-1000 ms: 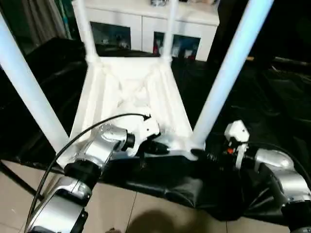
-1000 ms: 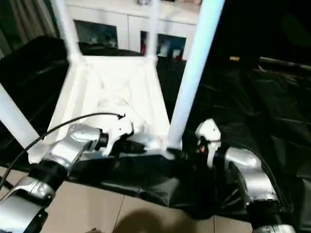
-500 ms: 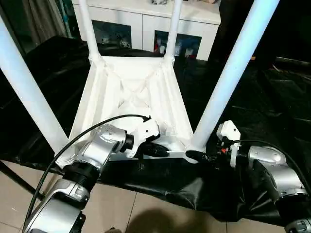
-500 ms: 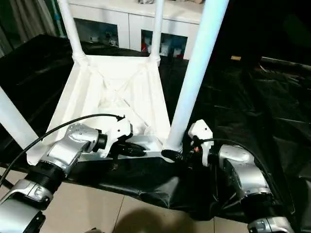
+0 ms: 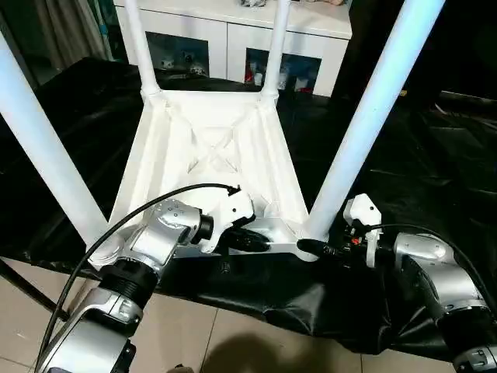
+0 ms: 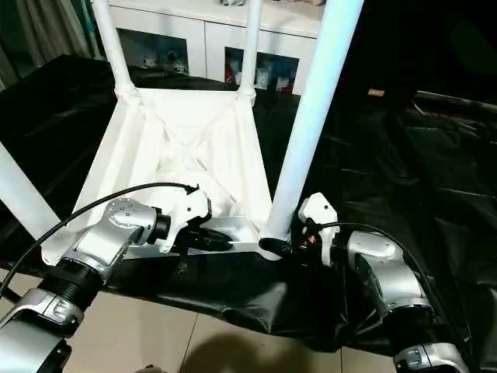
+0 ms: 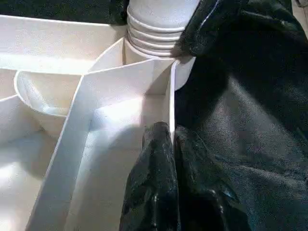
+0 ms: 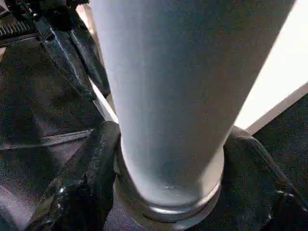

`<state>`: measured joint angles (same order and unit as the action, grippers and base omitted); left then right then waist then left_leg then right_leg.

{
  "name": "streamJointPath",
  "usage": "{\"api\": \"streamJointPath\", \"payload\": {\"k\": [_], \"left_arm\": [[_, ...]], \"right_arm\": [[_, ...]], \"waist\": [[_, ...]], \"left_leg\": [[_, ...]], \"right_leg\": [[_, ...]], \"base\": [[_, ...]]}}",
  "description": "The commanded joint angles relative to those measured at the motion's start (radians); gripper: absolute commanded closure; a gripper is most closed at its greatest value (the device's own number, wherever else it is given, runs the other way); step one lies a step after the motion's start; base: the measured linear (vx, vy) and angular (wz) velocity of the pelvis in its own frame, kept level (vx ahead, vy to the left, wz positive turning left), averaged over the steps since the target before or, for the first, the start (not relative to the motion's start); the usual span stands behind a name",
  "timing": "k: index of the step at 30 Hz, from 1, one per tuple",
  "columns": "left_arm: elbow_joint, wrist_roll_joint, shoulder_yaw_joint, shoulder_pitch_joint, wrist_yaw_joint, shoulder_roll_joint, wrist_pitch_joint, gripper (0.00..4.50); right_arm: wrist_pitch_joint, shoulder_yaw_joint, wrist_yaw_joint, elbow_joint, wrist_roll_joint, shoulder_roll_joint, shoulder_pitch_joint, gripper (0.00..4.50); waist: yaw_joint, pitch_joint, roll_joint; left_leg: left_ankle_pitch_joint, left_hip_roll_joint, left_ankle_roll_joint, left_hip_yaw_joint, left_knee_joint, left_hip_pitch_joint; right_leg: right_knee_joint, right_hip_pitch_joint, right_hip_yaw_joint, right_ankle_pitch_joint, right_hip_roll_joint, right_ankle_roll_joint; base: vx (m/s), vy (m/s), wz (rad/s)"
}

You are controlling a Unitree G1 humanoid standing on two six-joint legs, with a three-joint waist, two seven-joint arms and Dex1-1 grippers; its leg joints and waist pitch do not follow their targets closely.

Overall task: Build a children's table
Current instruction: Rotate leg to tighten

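The children's table (image 5: 210,155) lies upside down on the black cover, its four white legs pointing up. My left gripper (image 5: 260,242) is shut on the thin near rim (image 7: 171,96) of the tabletop, one finger on each side of the wall. At the near right corner my right gripper (image 5: 311,250) reaches in from the right to the foot of the near right leg (image 5: 365,116). In the right wrist view its black fingers (image 8: 82,187) press against both sides of that leg (image 8: 178,96) just above the socket collar.
The black-covered work table (image 5: 435,155) stretches to the right and behind. A white cabinet with glass doors (image 5: 233,39) stands at the back. Tiled floor (image 5: 217,342) lies below the table's near edge. A black cable (image 5: 116,225) loops over my left forearm.
My right gripper has moved left to the foot of the near right leg and its fingers have drawn in around it. The left gripper keeps its hold on the rim.
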<state>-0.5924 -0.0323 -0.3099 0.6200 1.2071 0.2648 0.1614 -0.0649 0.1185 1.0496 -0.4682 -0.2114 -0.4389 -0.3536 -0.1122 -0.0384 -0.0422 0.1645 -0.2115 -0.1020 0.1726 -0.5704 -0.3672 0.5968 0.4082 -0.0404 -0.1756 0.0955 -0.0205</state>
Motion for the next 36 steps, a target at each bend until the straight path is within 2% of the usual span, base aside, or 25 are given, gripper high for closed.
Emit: {"api": "streamJointPath", "payload": {"k": [1,2,4,5,6,7,8,9,10,11,13,14,15,16,17,18,20,22,23,26,29,31,32,33,36], "left_arm": [[0.001,0.041,0.008,-0.028,-0.007,-0.031,0.016,4.50],[0.001,0.041,0.008,-0.028,-0.007,-0.031,0.016,4.50],[-0.030,0.023,0.018,-0.014,-0.073,-0.050,0.029,4.50],[-0.084,-0.005,0.031,0.013,-0.181,-0.083,0.038,4.50],[-0.113,-0.013,0.039,0.028,-0.231,-0.102,0.044,4.50],[-0.128,-0.017,0.043,0.036,-0.255,-0.112,0.047,4.50],[-0.151,-0.021,0.050,0.050,-0.293,-0.129,0.052,4.50],[-0.183,-0.023,0.061,0.069,-0.346,-0.153,0.056,4.50],[-0.201,-0.024,0.067,0.080,-0.375,-0.169,0.058,4.50],[-0.238,-0.025,0.078,0.103,-0.435,-0.201,0.061,4.50],[-0.246,-0.025,0.080,0.108,-0.448,-0.208,0.062,4.50],[-0.275,-0.027,0.087,0.128,-0.498,-0.235,0.064,4.50],[-0.297,-0.032,0.088,0.142,-0.537,-0.255,0.066,4.50],[-0.307,-0.035,0.089,0.149,-0.553,-0.264,0.066,4.50],[-0.315,-0.038,0.089,0.154,-0.566,-0.270,0.066,4.50],[-0.331,-0.042,0.090,0.164,-0.587,-0.283,0.069,4.50],[-0.355,-0.052,0.088,0.176,-0.597,-0.291,0.065,4.50],[-0.357,-0.055,0.085,0.176,-0.589,-0.288,0.064,4.50],[-0.357,-0.055,0.085,0.176,-0.589,-0.288,0.064,4.50],[-0.365,-0.060,0.077,0.177,-0.572,-0.278,0.051,4.50],[-0.353,-0.056,0.060,0.159,-0.472,-0.233,0.026,4.50],[-0.343,-0.050,0.058,0.152,-0.439,-0.221,0.018,4.50],[-0.315,-0.041,0.051,0.137,-0.380,-0.200,0.013,4.50],[-0.289,-0.031,0.047,0.123,-0.326,-0.184,0.015,4.50],[-0.203,0.008,0.021,0.076,-0.134,-0.125,0.012,4.50]], "right_arm": [[-0.001,-0.036,-0.076,-0.038,0.008,0.025,-0.019,1.81],[-0.001,-0.036,-0.076,-0.038,0.008,0.025,-0.019,1.81],[0.002,-0.076,-0.188,-0.073,0.004,0.072,-0.023,1.81],[0.008,-0.112,-0.326,-0.106,0.003,0.129,-0.028,1.82],[0.013,-0.126,-0.399,-0.123,0.011,0.155,-0.032,1.82],[0.015,-0.132,-0.435,-0.131,0.015,0.168,-0.035,1.82],[0.019,-0.142,-0.497,-0.146,0.025,0.188,-0.040,1.82],[0.019,-0.158,-0.565,-0.165,0.025,0.218,-0.052,1.82],[0.020,-0.165,-0.603,-0.176,0.026,0.235,-0.061,1.82],[0.023,-0.179,-0.680,-0.199,0.029,0.272,-0.080,1.82],[0.023,-0.181,-0.696,-0.204,0.029,0.280,-0.084,1.82],[0.027,-0.180,-0.742,-0.226,0.037,0.309,-0.106,1.82],[0.035,-0.166,-0.754,-0.239,0.048,0.330,-0.124,1.82],[0.039,-0.162,-0.759,-0.246,0.056,0.340,-0.132,1.82],[0.043,-0.158,-0.763,-0.251,0.061,0.348,-0.138,1.82],[0.060,-0.141,-0.735,-0.251,0.070,0.363,-0.150,1.82],[0.084,-0.137,-0.660,-0.229,0.038,0.382,-0.155,1.13],[0.090,-0.142,-0.635,-0.217,0.021,0.380,-0.153,1.03],[0.090,-0.142,-0.635,-0.217,0.021,0.380,-0.153,0.90],[0.093,-0.153,-0.611,-0.207,0.003,0.366,-0.149,0.69],[0.089,-0.172,-0.514,-0.180,-0.008,0.267,-0.136,0.33],[0.083,-0.175,-0.477,-0.170,-0.008,0.237,-0.131,0.33],[0.066,-0.169,-0.404,-0.145,-0.016,0.192,-0.114,0.33],[0.060,-0.153,-0.343,-0.124,-0.014,0.156,-0.096,0.33],[0.013,-0.078,-0.143,-0.034,-0.021,0.049,-0.025,0.33]], "waist": [[0.001,0.058,-0.023],[0.002,0.057,-0.022],[0.007,0.056,-0.023],[0.013,0.054,-0.024],[0.016,0.053,-0.023],[0.019,0.054,-0.021],[0.022,0.055,-0.024],[0.023,0.054,-0.020],[0.025,0.053,-0.021],[0.025,0.056,-0.021],[0.024,0.057,-0.020],[0.020,0.058,-0.017],[0.026,0.058,-0.016],[0.024,0.059,-0.017],[0.022,0.062,-0.017],[0.021,0.062,-0.013],[0.020,0.063,-0.017],[0.019,0.064,-0.018],[0.022,0.062,-0.018],[0.023,0.061,-0.018],[0.023,0.059,-0.021],[0.019,0.059,-0.023],[0.017,0.058,-0.019],[0.012,0.059,-0.021],[0.007,0.055,-0.025]], "left_leg": [[0.160,-0.009,0.117,0.013,0.053,0.003],[0.170,-0.009,0.111,0.013,0.055,0.002],[0.188,-0.009,0.092,0.012,0.058,0.001],[0.210,-0.007,0.076,0.012,0.060,0.000],[0.233,-0.007,0.055,0.010,0.064,0.005],[0.240,-0.006,0.043,0.010,0.063,0.005],[0.253,-0.005,0.034,0.007,0.065,0.004],[0.259,-0.005,0.029,0.007,0.066,0.004],[0.269,-0.003,0.029,0.009,0.065,0.005],[0.265,-0.001,0.027,0.009,0.064,0.005],[0.250,-0.002,0.025,0.006,0.066,0.002],[0.244,-0.003,0.034,0.007,0.064,0.004],[0.244,-0.002,0.038,0.008,0.064,0.001],[0.238,-0.002,0.034,0.006,0.065,0.001],[0.221,-0.001,0.039,0.008,0.061,0.003],[0.208,-0.001,0.047,0.007,0.061,-0.001],[0.185,0.000,0.064,0.009,0.059,-0.001],[0.178,-0.001,0.084,0.009,0.058,-0.002],[0.180,-0.001,0.089,0.007,0.059,-0.006],[0.199,-0.002,0.088,0.008,0.060,-0.002],[0.207,-0.004,0.090,0.008,0.061,-0.003],[0.201,-0.003,0.099,0.009,0.059,-0.001],[0.201,-0.005,0.101,0.010,0.060,0.001],[0.200,-0.007,0.108,0.008,0.059,0.001],[0.205,-0.010,0.122,0.011,0.059,0.001]], "right_leg": [[-0.052,-0.051,0.020,-0.131,0.032,0.237],[-0.054,-0.050,0.021,-0.147,0.032,0.234],[-0.057,-0.050,0.020,-0.184,0.032,0.221],[-0.063,-0.047,0.020,-0.228,0.032,0.207],[-0.071,-0.045,0.019,-0.288,0.034,0.190],[-0.070,-0.044,0.020,-0.304,0.034,0.183],[-0.074,-0.047,0.018,-0.341,0.035,0.169],[-0.077,-0.043,0.019,-0.355,0.034,0.157],[-0.082,-0.039,0.020,-0.367,0.032,0.152],[-0.081,-0.040,0.021,-0.363,0.032,0.148],[-0.078,-0.043,0.019,-0.339,0.031,0.149],[-0.076,-0.044,0.020,-0.301,0.031,0.155],[-0.074,-0.040,0.021,-0.279,0.029,0.165],[-0.073,-0.046,0.019,-0.272,0.029,0.166],[-0.070,-0.046,0.020,-0.236,0.029,0.173],[-0.066,-0.050,0.020,-0.202,0.029,0.181],[-0.063,-0.052,0.019,-0.151,0.028,0.190],[-0.060,-0.055,0.018,-0.123,0.029,0.204],[-0.060,-0.057,0.017,-0.129,0.029,0.204],[-0.067,-0.054,0.018,-0.177,0.031,0.199],[-0.069,-0.054,0.018,-0.191,0.030,0.196],[-0.069,-0.055,0.018,-0.187,0.030,0.198],[-0.069,-0.052,0.019,-0.189,0.032,0.204],[-0.068,-0.057,0.018,-0.180,0.032,0.209],[-0.069,-0.054,0.020,-0.182,0.031,0.218]], "base": [[0.000,0.000,0.00],[0.000,0.000,0.00],[0.000,0.000,0.00],[0.000,0.000,0.00],[0.000,0.000,0.00],[0.000,0.000,0.00],[0.000,0.000,0.00],[0.000,0.000,0.00],[0.000,0.000,0.00],[0.000,0.000,0.00],[0.000,0.000,0.00],[0.000,0.000,0.00],[0.000,0.000,0.00],[0.000,0.000,0.00],[0.000,0.000,0.00],[0.000,0.000,0.00],[0.000,0.000,0.00],[0.000,0.000,0.00],[0.000,0.000,0.00],[0.000,0.000,0.00],[0.000,0.000,0.00],[0.000,0.000,0.00],[0.000,0.000,0.00],[0.000,0.000,0.00],[0.000,0.000,0.00]]}}
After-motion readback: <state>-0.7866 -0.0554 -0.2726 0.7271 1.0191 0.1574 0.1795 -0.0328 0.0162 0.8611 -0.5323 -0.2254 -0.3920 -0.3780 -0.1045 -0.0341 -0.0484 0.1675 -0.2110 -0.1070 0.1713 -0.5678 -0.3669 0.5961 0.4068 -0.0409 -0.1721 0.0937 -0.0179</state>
